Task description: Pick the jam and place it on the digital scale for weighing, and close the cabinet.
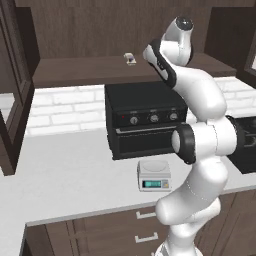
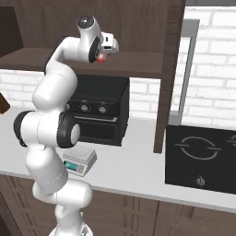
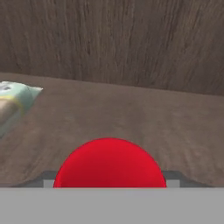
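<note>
The jam [image 3: 109,162] fills the bottom middle of the hand view, its red lid between my gripper's [image 3: 110,178] two fingertips, which lie against its sides. From the right base, the jam [image 2: 100,57] is a red spot under my gripper [image 2: 107,48], at the front of the cabinet's shelf [image 2: 138,62]. The cabinet stands open: one door [image 1: 15,100] swings out at the left, the other [image 2: 168,69] stands edge-on with its silver handle [image 2: 186,69]. The digital scale [image 1: 155,176] [image 2: 79,159] sits on the counter in front of the oven, below the shelf, with nothing on its plate.
A black oven [image 1: 145,120] [image 2: 99,108] stands on the counter under the shelf. A small grey-white object [image 1: 130,59] lies further back on the shelf, a pale packet [image 3: 15,107] to my hand's left. A cooktop [image 2: 203,156] lies at the right. Drawers [image 1: 145,215] run below the counter.
</note>
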### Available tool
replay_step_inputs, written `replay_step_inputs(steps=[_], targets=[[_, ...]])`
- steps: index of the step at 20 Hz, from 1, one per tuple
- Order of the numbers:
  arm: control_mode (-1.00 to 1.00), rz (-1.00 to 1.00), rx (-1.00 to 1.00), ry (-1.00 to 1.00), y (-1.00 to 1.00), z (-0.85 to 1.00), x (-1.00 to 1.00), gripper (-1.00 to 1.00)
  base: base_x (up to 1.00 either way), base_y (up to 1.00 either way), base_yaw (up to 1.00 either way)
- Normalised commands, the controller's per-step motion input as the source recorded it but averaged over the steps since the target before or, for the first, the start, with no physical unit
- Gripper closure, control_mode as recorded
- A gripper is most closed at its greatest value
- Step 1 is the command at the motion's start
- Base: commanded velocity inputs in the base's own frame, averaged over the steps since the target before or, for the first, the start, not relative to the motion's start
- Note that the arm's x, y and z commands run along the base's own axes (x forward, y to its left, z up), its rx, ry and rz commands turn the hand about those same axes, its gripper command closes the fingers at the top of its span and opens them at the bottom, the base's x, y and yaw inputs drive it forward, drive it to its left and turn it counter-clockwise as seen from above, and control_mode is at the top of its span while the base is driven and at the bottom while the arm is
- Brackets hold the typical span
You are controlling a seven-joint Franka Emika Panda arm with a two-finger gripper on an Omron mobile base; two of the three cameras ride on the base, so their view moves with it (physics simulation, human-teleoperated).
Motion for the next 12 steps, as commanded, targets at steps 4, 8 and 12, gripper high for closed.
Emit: replay_step_inputs(steps=[4,8,12], targets=[[-1.00,0.03,0.03,-0.23,-0.02,-0.44,-0.59,1.00,0.00,0.00,0.00],[-1.00,0.01,0.10,-0.25,-0.25,-0.03,-1.00,1.00,0.00,0.00,0.00],[-1.00,0.00,0.12,-0.09,-0.22,0.05,-1.00,1.00,0.00,0.00,0.00]])
